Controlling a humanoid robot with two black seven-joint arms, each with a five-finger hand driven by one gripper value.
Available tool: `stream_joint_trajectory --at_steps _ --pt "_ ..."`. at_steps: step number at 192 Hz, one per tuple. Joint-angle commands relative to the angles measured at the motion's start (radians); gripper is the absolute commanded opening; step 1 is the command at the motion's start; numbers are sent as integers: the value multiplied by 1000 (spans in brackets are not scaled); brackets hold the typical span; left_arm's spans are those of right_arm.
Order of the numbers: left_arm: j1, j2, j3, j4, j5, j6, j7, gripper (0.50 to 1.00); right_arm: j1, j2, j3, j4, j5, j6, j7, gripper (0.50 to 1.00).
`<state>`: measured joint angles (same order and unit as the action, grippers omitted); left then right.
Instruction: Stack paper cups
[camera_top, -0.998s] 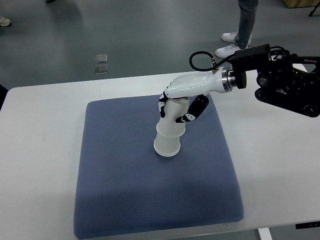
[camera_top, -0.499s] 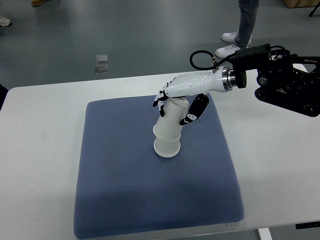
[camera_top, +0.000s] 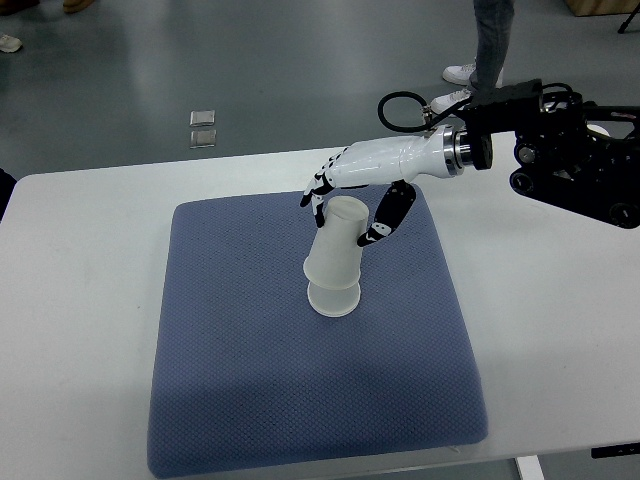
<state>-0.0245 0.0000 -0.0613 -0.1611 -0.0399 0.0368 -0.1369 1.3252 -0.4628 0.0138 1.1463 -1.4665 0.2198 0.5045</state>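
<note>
R hand (camera_top: 350, 195) above the cup stack (camera_top: 334, 258), fingers spread, letting go of the tilted upper cup; thumb beside stack's right flank, apparently touching. Stack sits upside down near pad (camera_top: 230, 400) centre, nearer the far edge, mouth on pad. Long axis roughly vertical, top tilted toward hand. Stack lies directly below and slightly toward the near-left of the palm. L hand not in view. Stacking looks not yet done.

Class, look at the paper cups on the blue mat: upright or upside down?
Upside down: the cup stack stands rim-down on the mat, closed bottom on top.
</note>
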Motion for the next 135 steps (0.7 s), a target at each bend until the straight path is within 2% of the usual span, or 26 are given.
stream_joint_trajectory --at_steps 1,78,95,135 --pt "0 0 0 0 0 0 -1 1000 -6 6 3 1 0 1 -1 860" --pt "0 0 0 0 0 0 0 1000 3 -10 5 16 6 3 3 862" --pt "0 0 0 0 0 0 -1 1000 43 -30 20 38 15 3 3 899" --pt "0 0 1 0 0 0 0 1000 61 -50 66 38 38 56 0 905"
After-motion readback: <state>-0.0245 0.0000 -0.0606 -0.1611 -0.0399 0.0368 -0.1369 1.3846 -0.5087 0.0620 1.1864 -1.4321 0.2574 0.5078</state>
